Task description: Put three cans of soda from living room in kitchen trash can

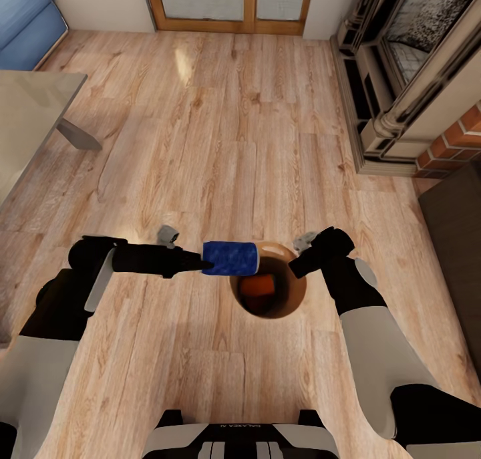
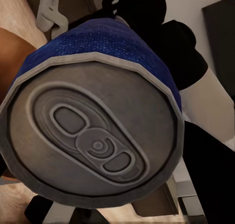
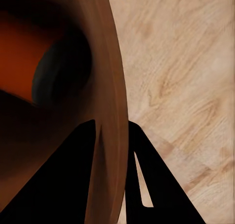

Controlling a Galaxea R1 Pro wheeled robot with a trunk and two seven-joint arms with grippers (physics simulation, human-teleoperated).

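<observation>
The left gripper (image 1: 200, 264) holds the blue can (image 1: 230, 258) on its side, jaws closed on its end, the can reaching out from the fingertips over the far-left rim of the bin (image 1: 292, 297). In the left wrist view the can's silver top (image 2: 90, 136) with its pull tab faces the camera. The right gripper (image 1: 295, 269) clamps the bin's rim on the other side: in the right wrist view one finger (image 3: 63, 185) lies inside the coppery wall (image 3: 110, 111) and the other outside, jaws narrow on the rim. Just beyond the inner finger, at the bottom of the bin, lies an orange can (image 3: 22, 62), also seen from the head (image 1: 258, 286). Farther off are the wood floor (image 1: 220, 131), a glass table (image 1: 27, 118) left, a blue sofa (image 1: 23, 21), a brick fireplace (image 1: 461, 138) right, and glass doors (image 1: 230, 1) at the far wall.
</observation>
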